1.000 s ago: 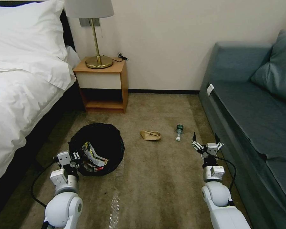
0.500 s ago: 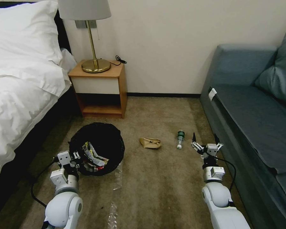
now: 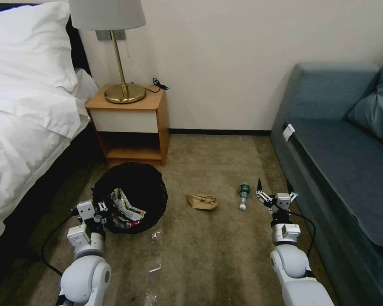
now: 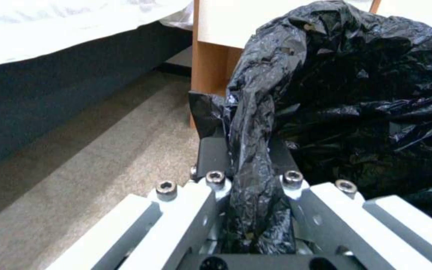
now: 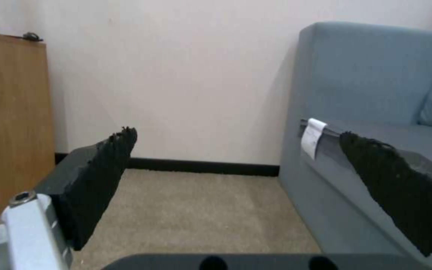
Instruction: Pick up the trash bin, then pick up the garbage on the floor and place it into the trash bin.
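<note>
The trash bin (image 3: 134,187), round and lined with a crinkled black bag (image 4: 356,93), sits at lower left of the head view with red-and-white and gold wrappers (image 3: 124,208) inside. My left gripper (image 3: 98,212) is shut on its bag-covered rim (image 4: 253,180). On the carpet lie two pieces of garbage: a crumpled brown paper bag (image 3: 202,201) and a small clear bottle with a green label (image 3: 243,195). My right gripper (image 3: 275,189) hangs open just right of the bottle, its fingers (image 5: 101,180) spread wide with nothing between them.
A white bed (image 3: 25,127) runs along the left, a wooden nightstand (image 3: 130,123) with a brass lamp (image 3: 119,55) behind the bin. A blue sofa (image 3: 349,157) borders the right. Clear plastic scraps (image 3: 155,255) lie on the carpet near me.
The whole head view has shifted: the floor litter sits lower and nearer, so the camera advanced. Both grippers keep their places in the picture; the left stays shut on the bin.
</note>
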